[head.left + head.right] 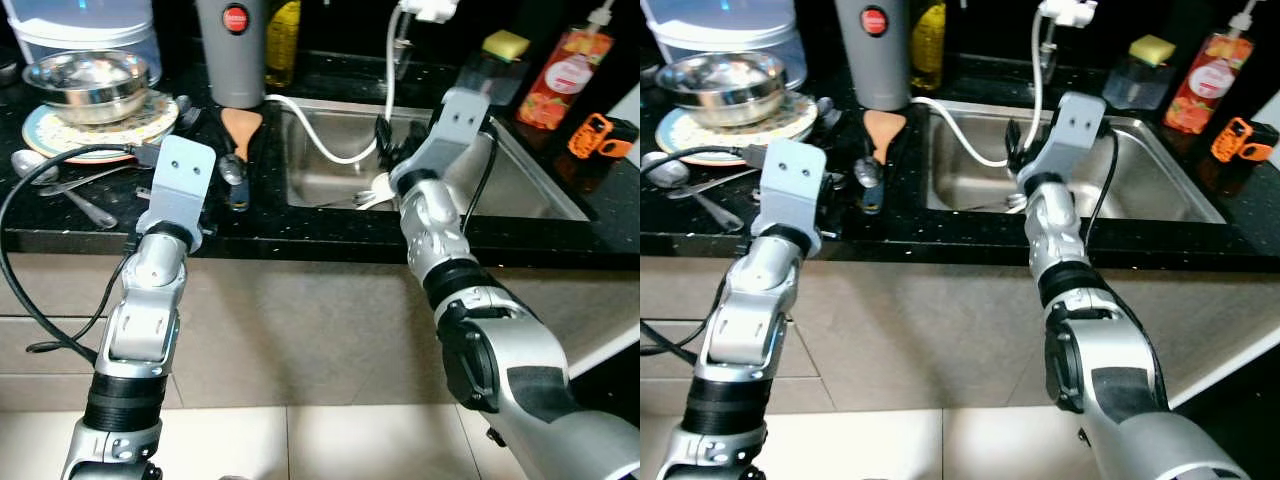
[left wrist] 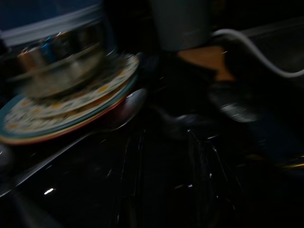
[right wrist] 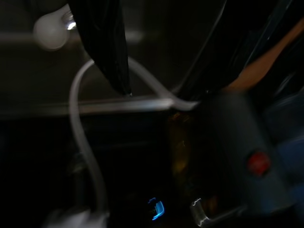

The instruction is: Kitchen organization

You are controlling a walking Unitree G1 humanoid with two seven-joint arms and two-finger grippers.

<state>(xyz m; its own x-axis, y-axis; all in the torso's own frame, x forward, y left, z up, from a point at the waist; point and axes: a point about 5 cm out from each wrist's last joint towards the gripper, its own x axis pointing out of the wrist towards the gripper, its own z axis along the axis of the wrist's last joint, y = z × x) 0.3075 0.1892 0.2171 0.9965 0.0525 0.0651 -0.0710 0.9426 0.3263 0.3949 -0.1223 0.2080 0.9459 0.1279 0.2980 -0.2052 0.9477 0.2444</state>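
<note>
Black fingers (image 3: 111, 47) of the right gripper (image 1: 385, 140) reach over the steel sink (image 1: 520, 180) by a white hose (image 1: 320, 140); whether they are parted I cannot tell. Left gripper (image 1: 195, 205), state also unclear, hangs over the counter (image 1: 300, 235) near spoons (image 1: 60, 185) and stacked plates (image 1: 60, 135) bearing a bowl (image 1: 88, 85).
</note>
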